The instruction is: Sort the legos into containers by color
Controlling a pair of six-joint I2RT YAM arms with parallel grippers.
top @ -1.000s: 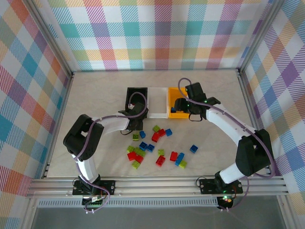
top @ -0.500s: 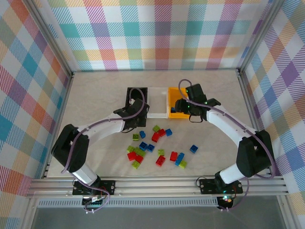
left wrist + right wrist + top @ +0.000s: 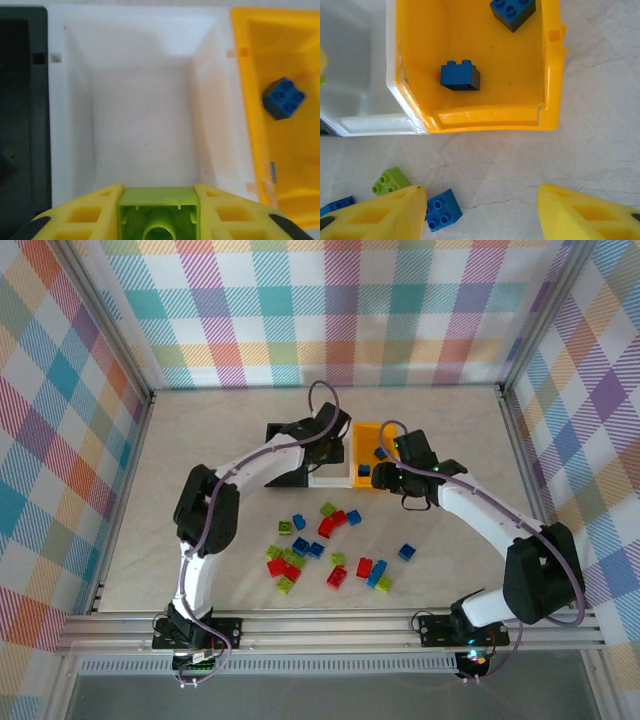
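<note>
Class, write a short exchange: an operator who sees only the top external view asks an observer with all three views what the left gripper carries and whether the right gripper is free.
Operator: Is the left gripper carrying anything?
Observer: Yes. The left gripper holds a lime green studded plastic brick between its fingers, over the white translucent plastic bin.
Operator: And the right gripper?
Observer: The right gripper is open with nothing between its fingers, above the table in front of the orange-yellow plastic bin.

Pastel plaid walls on three sides; pale marbled tabletop; aluminium rail along near edge.
</note>
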